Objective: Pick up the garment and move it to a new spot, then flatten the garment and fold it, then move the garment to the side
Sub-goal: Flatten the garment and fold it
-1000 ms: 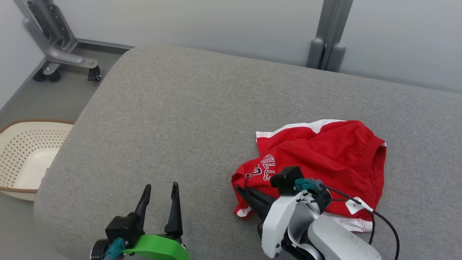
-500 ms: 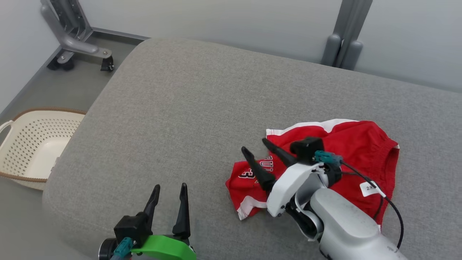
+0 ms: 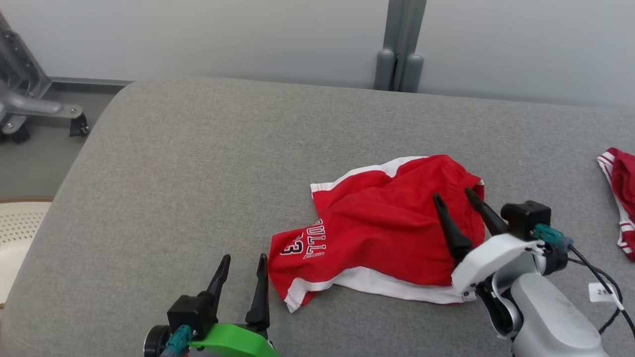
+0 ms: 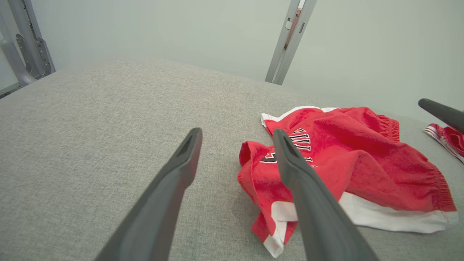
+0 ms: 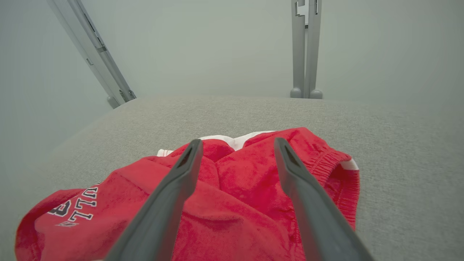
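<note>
The garment (image 3: 377, 228) is a pair of red shorts with white trim and dark lettering, lying crumpled on the grey cushion (image 3: 198, 163). It also shows in the left wrist view (image 4: 348, 159) and the right wrist view (image 5: 235, 192). My right gripper (image 3: 452, 192) hangs open over the garment's right side, nothing between its fingers (image 5: 174, 188). Open and empty too, my left gripper (image 3: 243, 258) stands near the front edge, just left of the garment's lower left corner.
A second red and white cloth (image 3: 620, 193) lies at the cushion's right edge. A cream perforated basket (image 3: 15, 233) sits on the floor at the left. A grey wheeled stand (image 3: 30, 106) is at the back left, and a grey post (image 3: 399, 44) stands behind the cushion.
My right gripper has opened and let go of the garment, then moved to the garment's right side. The camera has swung to the right, so the whole picture shifted left.
</note>
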Available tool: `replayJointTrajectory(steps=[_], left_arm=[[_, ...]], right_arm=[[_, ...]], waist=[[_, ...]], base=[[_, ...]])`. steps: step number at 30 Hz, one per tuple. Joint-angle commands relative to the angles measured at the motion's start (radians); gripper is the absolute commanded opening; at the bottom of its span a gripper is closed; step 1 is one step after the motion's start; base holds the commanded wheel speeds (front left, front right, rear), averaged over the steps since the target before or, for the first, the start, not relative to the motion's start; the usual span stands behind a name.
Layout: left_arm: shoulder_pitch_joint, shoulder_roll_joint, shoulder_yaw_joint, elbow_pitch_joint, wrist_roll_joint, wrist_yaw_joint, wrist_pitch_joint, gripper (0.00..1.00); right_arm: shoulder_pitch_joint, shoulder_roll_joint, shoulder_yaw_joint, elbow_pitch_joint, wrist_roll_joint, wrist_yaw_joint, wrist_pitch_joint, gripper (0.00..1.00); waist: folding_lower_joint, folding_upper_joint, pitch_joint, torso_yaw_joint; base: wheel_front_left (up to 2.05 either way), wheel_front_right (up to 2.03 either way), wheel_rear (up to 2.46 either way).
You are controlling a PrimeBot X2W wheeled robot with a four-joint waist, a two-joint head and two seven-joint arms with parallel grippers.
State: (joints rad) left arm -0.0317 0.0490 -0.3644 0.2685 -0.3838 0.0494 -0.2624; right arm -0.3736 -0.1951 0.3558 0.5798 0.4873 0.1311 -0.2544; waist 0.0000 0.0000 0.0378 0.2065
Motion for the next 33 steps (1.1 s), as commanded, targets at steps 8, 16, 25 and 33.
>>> replayJointTrajectory(steps=[8, 16, 25, 33], left_arm=[[0.037, 0.003, 0.023, 0.002, -0.007, 0.01, -0.003, 1.0], [0.052, 0.003, 0.067, 0.014, 0.005, 0.007, -0.003, 1.0], [0.076, 0.003, 0.114, 0.008, 0.018, 0.0, -0.003, 1.0], [0.088, 0.003, 0.125, 0.013, 0.029, -0.002, -0.003, 1.0]], right_arm=[[0.182, 0.036, -0.217, -0.11, -0.124, -0.001, -0.011, 1.0], [0.297, 0.104, -0.305, -0.253, -0.21, -0.001, -0.011, 1.0], [0.403, 0.139, -0.322, -0.399, -0.26, -0.001, -0.011, 1.0], [0.443, 0.144, -0.303, -0.41, -0.255, -0.001, -0.011, 1.0]], waist=[[0.0, 0.0, -0.054, -0.096], [0.0, 0.0, -0.089, -0.139], [0.0, 0.0, -0.115, -0.159], [0.0, 0.0, -0.118, -0.167]], base=[[0.0, 0.0, 0.0], [0.0, 0.0, 0.0], [0.0, 0.0, 0.0], [0.0, 0.0, 0.0]])
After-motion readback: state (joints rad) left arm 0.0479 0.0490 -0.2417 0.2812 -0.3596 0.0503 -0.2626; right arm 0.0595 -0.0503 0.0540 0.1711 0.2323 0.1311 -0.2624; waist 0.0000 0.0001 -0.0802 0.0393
